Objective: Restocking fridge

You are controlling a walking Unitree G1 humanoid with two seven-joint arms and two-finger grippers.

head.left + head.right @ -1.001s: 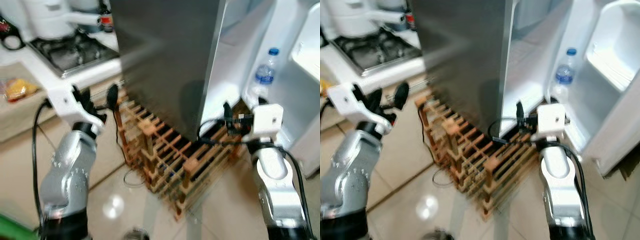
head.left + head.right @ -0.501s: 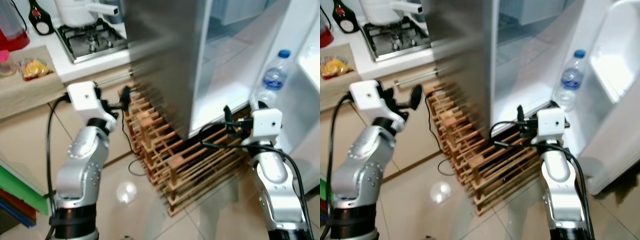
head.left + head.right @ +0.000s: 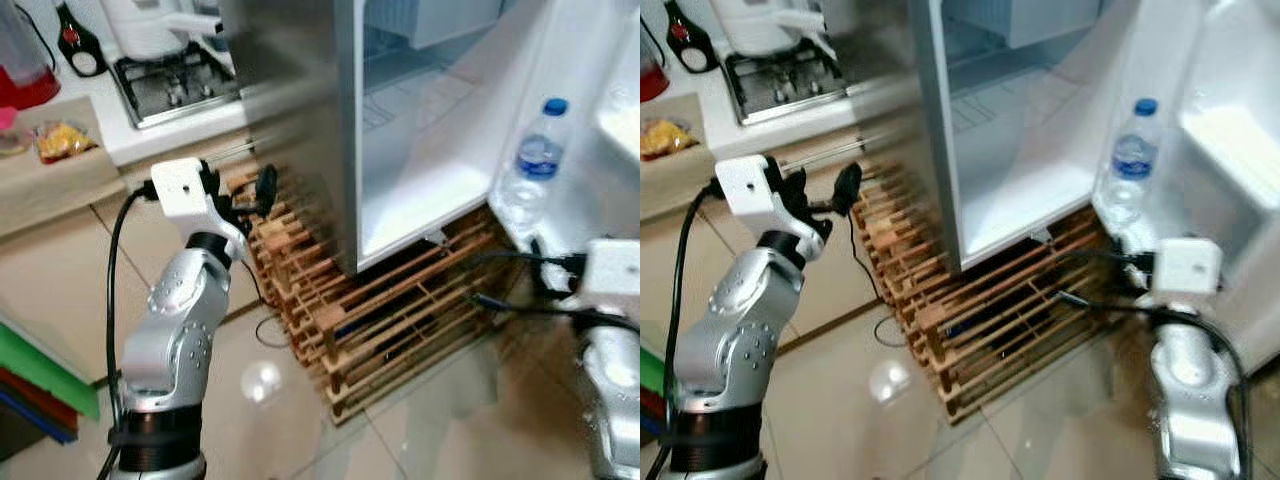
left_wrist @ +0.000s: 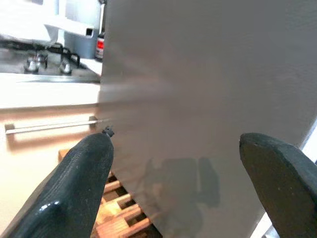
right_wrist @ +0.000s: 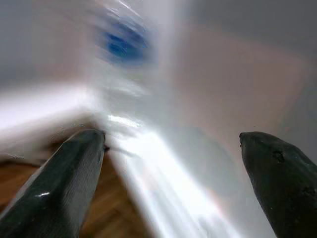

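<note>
Left tool (image 4: 173,188) raised beside the fridge's grey outer wall (image 4: 208,89), black fingers (image 4: 81,183) spread wide, empty. Right tool (image 5: 173,183) low at the foot of the open door, fingers likewise apart and empty, aimed at the blurred water bottle (image 3: 1127,165). Bottle upright in the door's bottom shelf (image 3: 1230,150). Fridge (image 3: 300,110) open, standing on a wooden slatted pallet (image 3: 390,320). Stove (image 3: 175,85) on the surface (image 3: 60,170) beyond the left arm.

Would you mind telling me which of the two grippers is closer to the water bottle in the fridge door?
The right gripper, open just below the bottle. The left gripper, also open, hangs by the fridge's outer side above the wooden rack.
</note>
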